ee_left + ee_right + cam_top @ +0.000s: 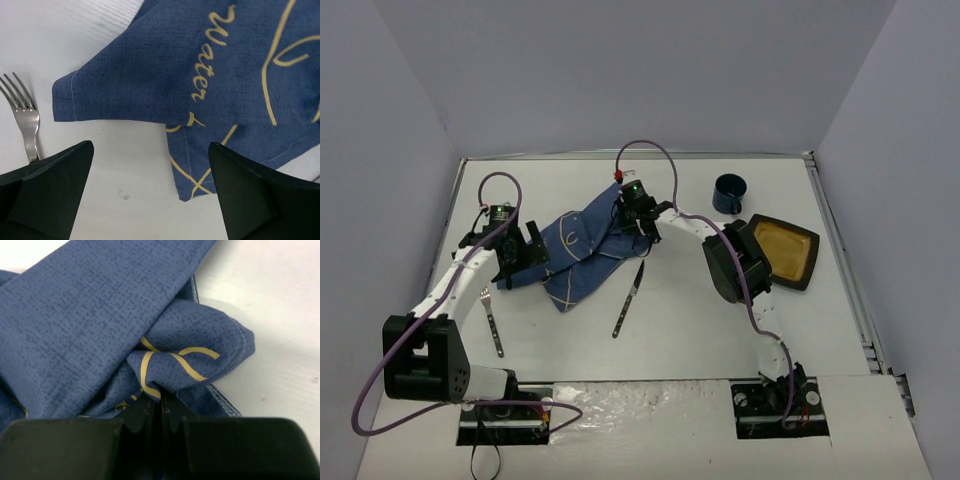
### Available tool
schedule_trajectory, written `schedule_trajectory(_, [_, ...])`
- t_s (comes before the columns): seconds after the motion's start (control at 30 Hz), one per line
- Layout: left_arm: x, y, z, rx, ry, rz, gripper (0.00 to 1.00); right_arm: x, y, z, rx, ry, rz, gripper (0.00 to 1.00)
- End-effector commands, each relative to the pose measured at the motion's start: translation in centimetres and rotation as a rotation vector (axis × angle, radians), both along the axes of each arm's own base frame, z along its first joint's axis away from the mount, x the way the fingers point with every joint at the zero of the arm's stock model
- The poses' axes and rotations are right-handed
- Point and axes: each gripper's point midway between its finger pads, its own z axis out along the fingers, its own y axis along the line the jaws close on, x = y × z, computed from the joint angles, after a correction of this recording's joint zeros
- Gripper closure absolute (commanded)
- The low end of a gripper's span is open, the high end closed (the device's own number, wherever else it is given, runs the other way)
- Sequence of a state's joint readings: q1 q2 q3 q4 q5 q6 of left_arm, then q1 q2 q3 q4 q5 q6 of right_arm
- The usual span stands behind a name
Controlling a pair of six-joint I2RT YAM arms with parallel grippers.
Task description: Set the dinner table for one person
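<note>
The dinner table (pixel 690 330) is the white tabletop that fills the overhead view, with everything else lying on it.

At the far left, a metal fork (pixel 492 322) lies flat on the table beside the left arm, tines pointing away from the bases. In the left wrist view, the fork (pixel 22 115) has its tines at the left edge, apart from the cloth.

Just right of it, the left gripper (pixel 520 256) hovers at the left corner of a dark blue napkin (pixel 582 250). Its jaws are spread wide and hold nothing. In its own camera, the left gripper (pixel 150 147) frames bare table (pixel 75 40) and a hemmed corner of the napkin (pixel 165 65), which has yellow line drawings and the word "Water".

The napkin lies rumpled and partly folded over itself in the middle of the table. At its far right corner, the right gripper (pixel 638 212) is pinched closed on the fabric. The right wrist view shows the right gripper (pixel 161 407) with its jaws pressed together around a bunched fold of napkin (pixel 100 315), with white table (pixel 280 300) to the right.

A knife (pixel 628 298) lies near the napkin's right edge, apart from it. Further right, a dark blue mug (pixel 728 194) stands upright near the far edge. A dark square plate (pixel 790 250) with an amber centre sits near the right edge, and the right arm crosses in front of its left side.
</note>
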State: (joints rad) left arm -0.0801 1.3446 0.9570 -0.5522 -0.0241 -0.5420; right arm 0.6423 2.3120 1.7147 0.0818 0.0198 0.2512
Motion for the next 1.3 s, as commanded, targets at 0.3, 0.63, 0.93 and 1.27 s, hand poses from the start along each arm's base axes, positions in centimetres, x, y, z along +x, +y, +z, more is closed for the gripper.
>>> schedule_trajectory(0.3, [0.8, 4.1, 0.7, -0.129, -0.246, 0.439, 0.09, -2.1, 2.1, 4.3, 0.185, -0.025, 0.133, 1.00])
schedule_trajectory(0.63, [0.7, 6.3, -2.1, -0.182, -0.380, 0.574, 0.03, -3.0, 1.9, 4.4, 0.207, -0.022, 0.176, 1.00])
schedule_trajectory(0.93, [1.8, 9.5, -3.4, -0.225, -0.447, 0.689, 0.03, -3.0, 0.9, 3.9, 0.214, -0.013, 0.169, 1.00])
schedule_trajectory(1.27, [2.9, 9.7, -5.4, -0.276, -0.456, 0.718, 0.08, -3.1, -0.1, 3.9, 0.221, -0.008, 0.157, 1.00])
